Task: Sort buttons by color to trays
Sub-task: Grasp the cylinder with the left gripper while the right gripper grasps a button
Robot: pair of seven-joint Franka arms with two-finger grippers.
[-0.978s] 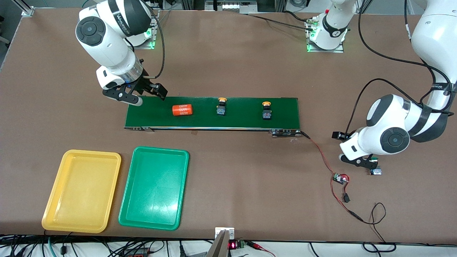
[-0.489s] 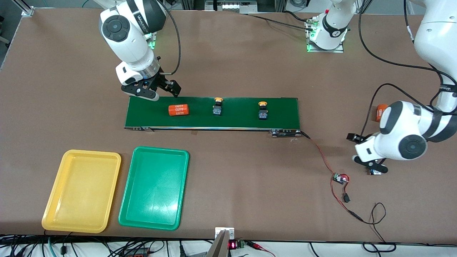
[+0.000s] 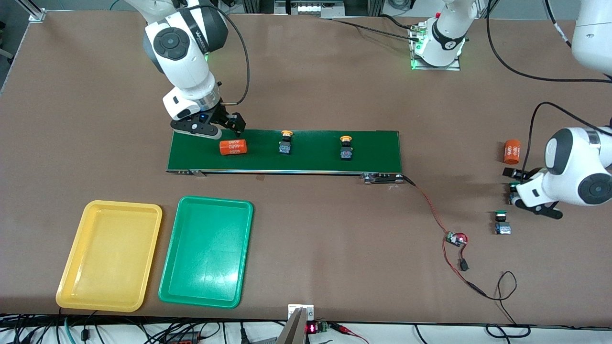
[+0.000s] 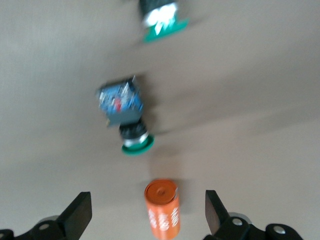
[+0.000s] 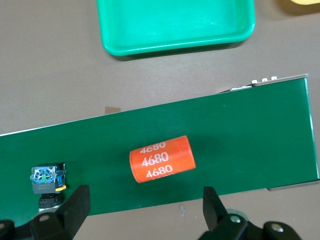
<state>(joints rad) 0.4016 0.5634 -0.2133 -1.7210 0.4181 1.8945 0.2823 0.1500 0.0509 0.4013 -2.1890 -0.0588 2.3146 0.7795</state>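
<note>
Two yellow-capped buttons (image 3: 285, 142) (image 3: 345, 147) stand on the dark green belt (image 3: 373, 148); one button (image 5: 47, 182) shows in the right wrist view. My right gripper (image 3: 217, 128) (image 5: 145, 210) hangs open over the belt's edge, beside an orange cylinder (image 3: 233, 146) (image 5: 161, 159). Two green-capped buttons (image 3: 502, 223) (image 3: 514, 188) lie on the table at the left arm's end, both green buttons (image 4: 127, 120) (image 4: 159, 17) also in the left wrist view. My left gripper (image 3: 521, 191) (image 4: 146, 217) hovers open over them, holding nothing. The yellow tray (image 3: 110, 255) and green tray (image 3: 206, 252) (image 5: 175, 22) hold nothing.
A second orange cylinder (image 3: 511, 151) (image 4: 162, 207) lies on the table by the left gripper. A red and black cable with a small board (image 3: 454, 238) runs from the belt's end toward the front edge. Both arm bases stand along the table's robot edge.
My right gripper moved along to the belt's edge by the cylinder. Everything on the belt drifted toward the right arm's end. My left arm drew back, uncovering a green button and the second cylinder.
</note>
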